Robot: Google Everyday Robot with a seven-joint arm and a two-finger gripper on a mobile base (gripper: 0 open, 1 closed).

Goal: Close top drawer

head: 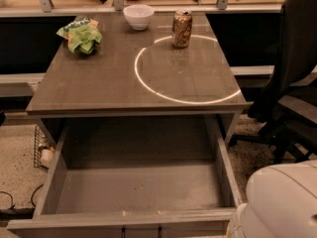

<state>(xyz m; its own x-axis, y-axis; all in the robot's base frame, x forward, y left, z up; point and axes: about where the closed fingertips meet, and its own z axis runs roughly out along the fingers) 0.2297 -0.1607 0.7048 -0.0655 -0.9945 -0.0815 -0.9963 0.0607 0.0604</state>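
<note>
One arm seg [282, 202] btm-right by open top drawer [138, 187]; gripper off-frame.

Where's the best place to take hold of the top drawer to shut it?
Press on the front panel of the top drawer at its centre, coming from the front. The drawer is pulled out and sits square to the table. The end effector is out of view; only the white arm shows, lower right.
</note>
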